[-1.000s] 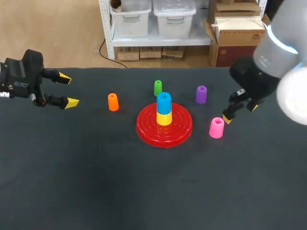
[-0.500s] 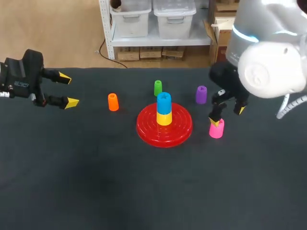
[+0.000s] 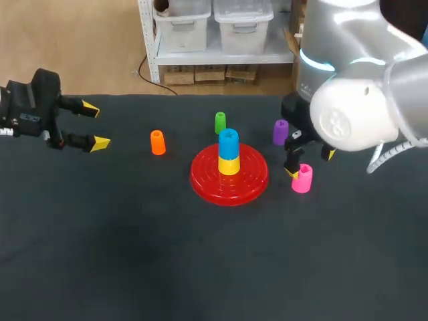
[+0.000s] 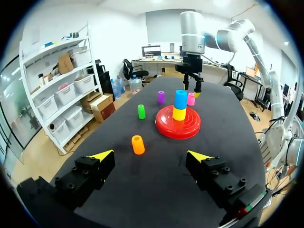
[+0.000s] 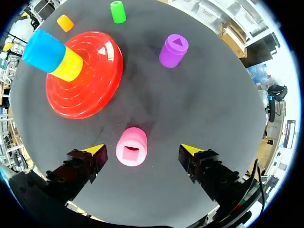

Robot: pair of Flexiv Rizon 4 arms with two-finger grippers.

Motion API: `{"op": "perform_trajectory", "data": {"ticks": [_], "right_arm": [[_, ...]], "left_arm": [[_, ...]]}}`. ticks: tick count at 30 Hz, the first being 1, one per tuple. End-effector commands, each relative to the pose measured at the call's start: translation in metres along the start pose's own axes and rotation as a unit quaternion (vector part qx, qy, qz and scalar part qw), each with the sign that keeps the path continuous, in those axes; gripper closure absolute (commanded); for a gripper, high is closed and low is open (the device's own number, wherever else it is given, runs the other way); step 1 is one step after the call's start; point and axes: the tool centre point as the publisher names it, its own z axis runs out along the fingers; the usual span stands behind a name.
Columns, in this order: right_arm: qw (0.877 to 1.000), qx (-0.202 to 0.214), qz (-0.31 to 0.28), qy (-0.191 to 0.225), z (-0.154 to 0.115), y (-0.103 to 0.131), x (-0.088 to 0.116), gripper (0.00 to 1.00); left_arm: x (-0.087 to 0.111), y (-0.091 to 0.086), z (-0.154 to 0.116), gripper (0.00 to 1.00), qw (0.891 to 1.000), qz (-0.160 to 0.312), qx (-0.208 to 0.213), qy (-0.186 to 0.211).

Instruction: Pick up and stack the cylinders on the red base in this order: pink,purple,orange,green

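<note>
Pink pickup stage: the right tool (image 5: 143, 150) is spread apart over the pink cylinder (image 5: 131, 146), stood beside the red base (image 5: 90, 90) toward the counter's (image 3: 134, 254) right edge. Lowering and closing looks needed next.

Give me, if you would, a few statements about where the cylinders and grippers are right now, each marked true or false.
1. In the right wrist view, the pink cylinder stands between the open fingers of the right gripper, with a gap on each side. True.
2. The purple cylinder is stacked on the red base. False: it stands on the table beside the base.
3. A blue cylinder sits on a yellow cylinder at the middle of the red base. True.
4. The left gripper is shut on the orange cylinder. False: the gripper is open and empty, and the orange cylinder stands on the table apart from it.
</note>
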Motion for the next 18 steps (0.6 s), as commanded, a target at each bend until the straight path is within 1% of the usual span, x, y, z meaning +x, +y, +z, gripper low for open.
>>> {"op": "perform_trajectory", "data": {"ticks": [1,7,9,12,13,16,18], "right_arm": [[1.0,0.008,-0.001,-0.004,0.0054,0.0025,0.0015,0.0],[1.0,0.009,-0.003,0.003,0.0054,0.0025,0.0007,0.0],[1.0,0.01,-0.007,0.004,0.005,0.0033,0.0004,0.17],[1.0,0.009,-0.01,0.003,0.005,0.0043,-0.0006,0.27],[1.0,0.008,-0.012,0.003,0.0049,0.0051,-0.0012,0.33],[1.0,0.007,-0.014,0.003,0.0048,0.0062,-0.0019,0.4],[1.0,0.006,-0.015,0.003,0.0052,0.007,-0.002,0.41]], "left_arm": [[0.0015,-0.0015,-0.0002,0.0,1.0,0.001,-0.002,-0.003],[0.0015,-0.0015,-0.0002,0.0,1.0,0.001,-0.002,-0.003],[0.0015,-0.0015,-0.0002,0.0,1.0,0.001,-0.002,-0.003],[0.0015,-0.0015,-0.0002,0.0,1.0,0.001,-0.002,-0.003],[0.0015,-0.0015,-0.0002,0.0,1.0,0.001,-0.002,-0.003],[0.0015,-0.0015,-0.0002,0.0,1.0,0.001,-0.002,-0.003],[0.0015,-0.0015,-0.0002,0.0,1.0,0.001,-0.002,-0.003]]}}
